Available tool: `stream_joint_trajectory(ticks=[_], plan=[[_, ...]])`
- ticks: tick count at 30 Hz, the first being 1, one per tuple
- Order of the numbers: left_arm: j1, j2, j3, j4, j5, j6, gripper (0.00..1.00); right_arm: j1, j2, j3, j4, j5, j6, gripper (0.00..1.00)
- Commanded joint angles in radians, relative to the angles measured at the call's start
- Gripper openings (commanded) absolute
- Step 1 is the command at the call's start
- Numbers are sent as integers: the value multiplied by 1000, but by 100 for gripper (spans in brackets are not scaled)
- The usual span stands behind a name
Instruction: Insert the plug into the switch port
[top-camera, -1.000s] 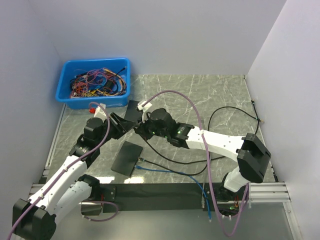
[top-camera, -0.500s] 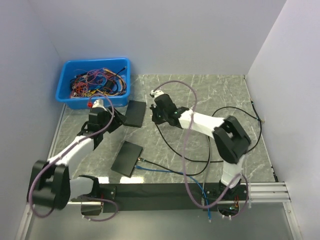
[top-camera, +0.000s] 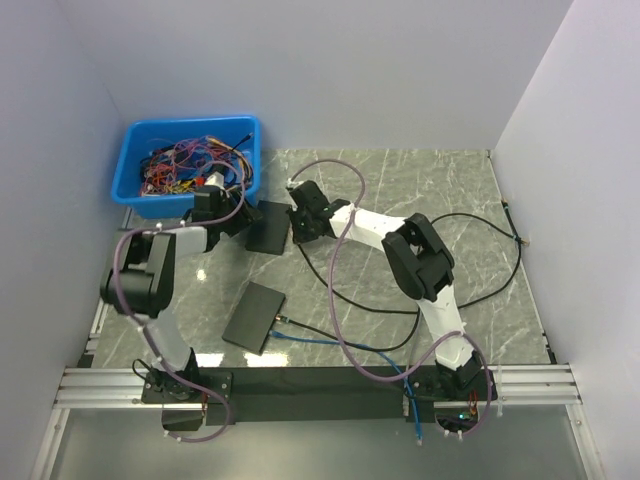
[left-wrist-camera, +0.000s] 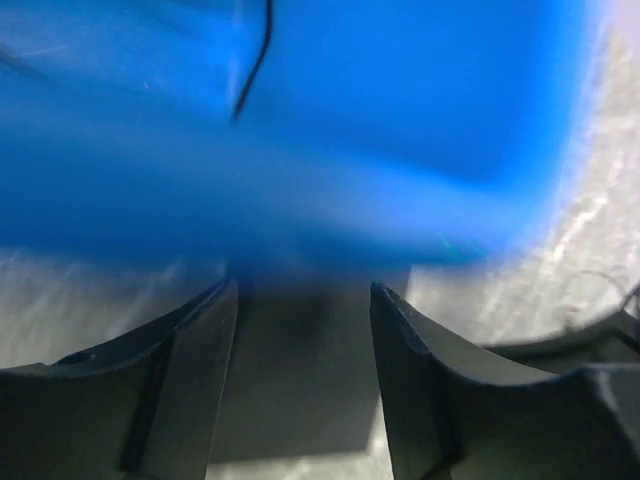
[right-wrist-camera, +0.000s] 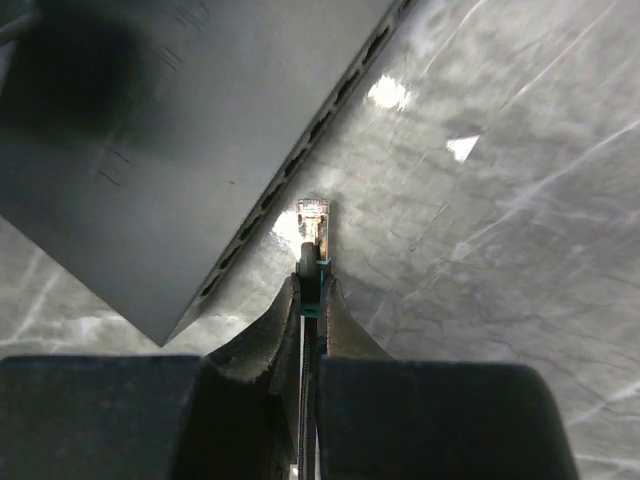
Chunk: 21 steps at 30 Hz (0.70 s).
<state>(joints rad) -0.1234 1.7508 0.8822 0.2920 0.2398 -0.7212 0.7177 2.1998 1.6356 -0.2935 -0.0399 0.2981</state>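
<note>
— Step in hand?
— Alignment: plug pinched tight in right gripper, just shy of port row on switch; left gripper spread above switch's edge, grip unclear.
— Next?
— Square up, ease in.

Plug prob. just R of switch

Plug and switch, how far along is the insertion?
Done: right gripper has the plug pinched. In hand: its tip is close to the switch port row, not inside; the open left gripper is at the switch. Left: seat the plug.
</note>
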Motion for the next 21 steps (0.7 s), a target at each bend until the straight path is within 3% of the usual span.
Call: stream_joint_trajectory(ticks=[1,13,21], plan=[[5,93,75,38,62,58,60,0,17,55,-29,-34,15,0],[4,179,135,39,288,147,55,72,-11,-22,10,-91,-28,0],[-28,136,-12,56,320,152,53,118,-106,-157,63,-91,-24,0]])
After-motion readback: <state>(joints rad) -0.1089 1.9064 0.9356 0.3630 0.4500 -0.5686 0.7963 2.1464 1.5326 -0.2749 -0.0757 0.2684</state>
